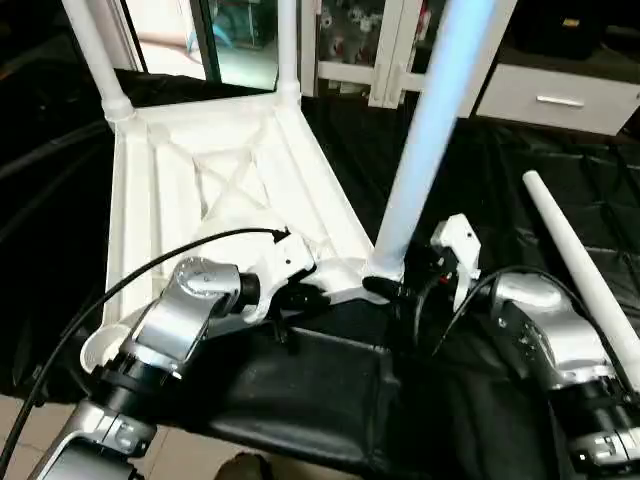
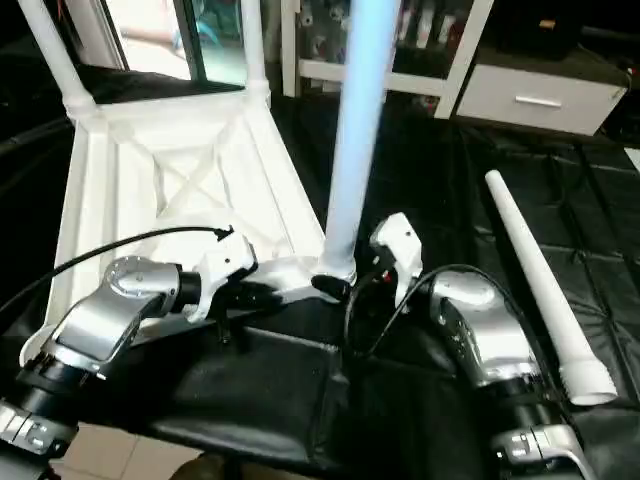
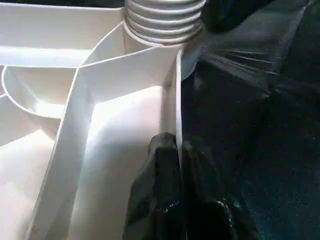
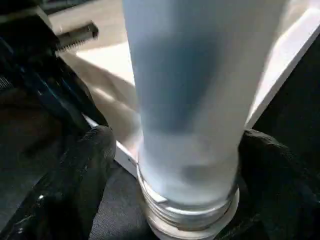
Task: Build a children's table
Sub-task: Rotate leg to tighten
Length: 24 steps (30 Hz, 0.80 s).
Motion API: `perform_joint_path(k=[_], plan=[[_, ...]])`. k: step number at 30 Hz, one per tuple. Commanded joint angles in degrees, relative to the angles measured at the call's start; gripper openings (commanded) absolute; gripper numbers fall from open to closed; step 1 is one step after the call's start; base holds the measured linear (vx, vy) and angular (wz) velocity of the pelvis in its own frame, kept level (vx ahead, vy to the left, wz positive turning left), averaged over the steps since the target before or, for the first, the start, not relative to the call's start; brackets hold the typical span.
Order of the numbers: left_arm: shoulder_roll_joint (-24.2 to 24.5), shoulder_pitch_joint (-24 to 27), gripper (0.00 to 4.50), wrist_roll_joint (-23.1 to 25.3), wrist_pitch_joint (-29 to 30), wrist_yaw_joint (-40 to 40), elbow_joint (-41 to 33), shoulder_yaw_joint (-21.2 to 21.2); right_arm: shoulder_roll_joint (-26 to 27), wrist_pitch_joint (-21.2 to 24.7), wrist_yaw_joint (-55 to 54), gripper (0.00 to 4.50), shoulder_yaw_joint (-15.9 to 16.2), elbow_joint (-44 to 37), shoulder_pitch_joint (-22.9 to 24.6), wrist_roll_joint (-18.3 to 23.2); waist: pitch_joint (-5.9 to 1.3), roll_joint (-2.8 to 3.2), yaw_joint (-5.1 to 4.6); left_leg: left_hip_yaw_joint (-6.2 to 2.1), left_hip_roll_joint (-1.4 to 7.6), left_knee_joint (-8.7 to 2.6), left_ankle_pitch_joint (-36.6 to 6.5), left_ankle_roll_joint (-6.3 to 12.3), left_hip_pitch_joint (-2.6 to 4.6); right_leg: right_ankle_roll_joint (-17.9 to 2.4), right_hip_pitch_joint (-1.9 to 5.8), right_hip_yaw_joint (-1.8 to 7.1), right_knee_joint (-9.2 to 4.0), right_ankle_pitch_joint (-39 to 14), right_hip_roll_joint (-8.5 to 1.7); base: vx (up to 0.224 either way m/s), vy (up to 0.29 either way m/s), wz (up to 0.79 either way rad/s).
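From my head cameras I see the white table top (image 1: pixel 215 180) lying upside down on the black-sheeted work table (image 1: pixel 480 170), X ribs up; three legs stand in corner sockets, the nearest leg (image 1: pixel 430 130) by my right gripper (image 1: pixel 425 285), and a fourth leg (image 2: pixel 540 290) lies loose, so one socket (image 1: pixel 105 345) is left. My left wrist camera shows the left gripper (image 3: pixel 177 150) pinched tight on the top's raised rim (image 3: pixel 177 95) below the threaded socket. My right wrist camera shows black fingers (image 4: pixel 85 170) spread either side of the leg's ribbed base, seemingly not clamping it.

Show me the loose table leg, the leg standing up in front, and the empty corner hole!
loose leg (image 2: pixel 535 285), right eye view, mid-shaft.
standing leg (image 1: pixel 425 150), left eye view, mid-shaft.
empty corner socket (image 1: pixel 100 345), left eye view, rim.
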Motion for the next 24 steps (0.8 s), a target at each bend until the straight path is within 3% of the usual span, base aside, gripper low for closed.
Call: perform_joint_path(k=[1, 7, 18, 24], plan=[[-1.9, 0.5, 0.00, -5.0, -3.0, -3.2, -2.9, -0.7, 0.1, -0.9, -0.3, 4.00, 0.6, 1.8, -0.6, -1.2, -3.87, -1.24, -0.43, -1.07, 2.82, -3.56, -13.5, 4.12, 1.18, -12.2, 2.18, 1.93, -3.73, -19.1, -2.82, 0.000, 0.000, 0.00], [-1.8, 0.6, 0.00, -4.9, -3.0, -3.3, -3.1, -0.9, -0.2, -2.9, 0.3, 4.00, 1.0, 4.2, -1.4, -2.1, -3.98, -1.31, -0.32, -0.97, 2.86, -3.37, -12.2, 4.96, 1.10, -12.9, 2.31, 1.90, -3.41, -16.8, -2.75, 0.000, 0.000, 0.00], [-1.6, 0.6, 0.00, -5.0, -2.9, -3.7, -3.1, -0.9, 0.3, -3.6, 2.2, 4.00, -1.6, 2.2, -1.0, 1.8, -4.12, -1.17, -0.22, -0.96, 2.86, -3.26, -11.7, 5.49, 1.12, -13.2, 2.45, 1.88, -3.33, -16.2, -2.73, 0.000, 0.000, 0.00], [-1.5, 0.4, 0.00, -5.0, -2.9, -3.8, -2.8, -0.8, -0.2, -4.2, 1.5, 4.00, -1.6, 3.6, -1.2, 0.8, -4.09, -1.21, -0.23, -0.97, 2.83, -3.24, -11.7, 5.45, 1.13, -13.4, 2.47, 1.85, -3.30, -16.2, -2.73, 0.000, 0.000, 0.00]])
